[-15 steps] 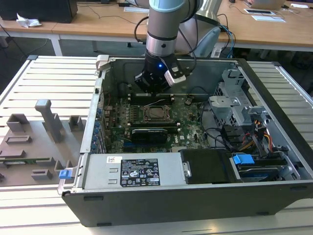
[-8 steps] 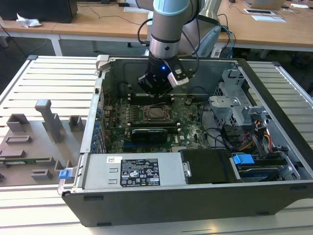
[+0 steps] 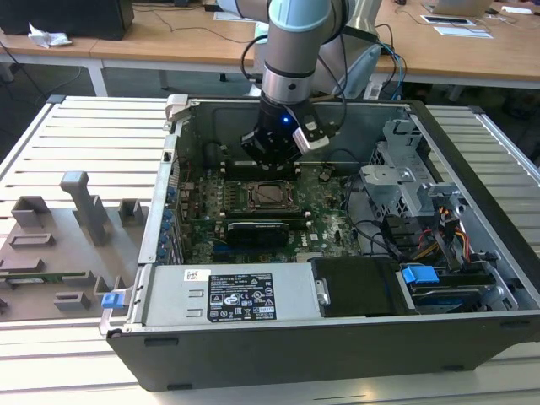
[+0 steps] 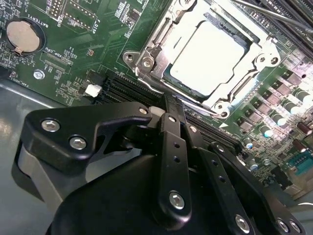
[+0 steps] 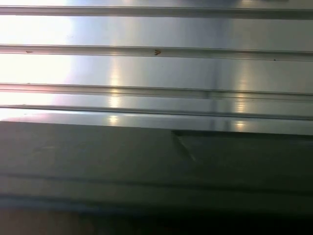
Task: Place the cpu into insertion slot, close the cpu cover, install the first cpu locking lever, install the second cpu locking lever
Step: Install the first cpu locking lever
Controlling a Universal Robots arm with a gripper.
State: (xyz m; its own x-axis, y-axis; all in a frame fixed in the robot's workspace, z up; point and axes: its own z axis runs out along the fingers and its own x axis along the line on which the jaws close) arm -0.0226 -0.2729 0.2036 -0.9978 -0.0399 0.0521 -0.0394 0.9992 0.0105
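Pincer (image 4: pixel 168 105) narrowed, fingers together and holding nothing, just beside the insertion slot (image 4: pixel 146 61); cpu (image 4: pixel 208 54) sits in that slot under the lowered cpu cover (image 4: pixel 261 54).

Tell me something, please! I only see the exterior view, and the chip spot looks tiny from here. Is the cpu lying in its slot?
Observer: Yes. In the second wrist view the cpu lies flat in the insertion slot, with its silver top showing.
Operator: Is the cover down on it?
Observer: The cpu cover lies down over the chip's edges, and its window frames the top.
Operator: How close is the hand?
Observer: The hand ends just short of the slot's metal surround, above the long black slots beside it.
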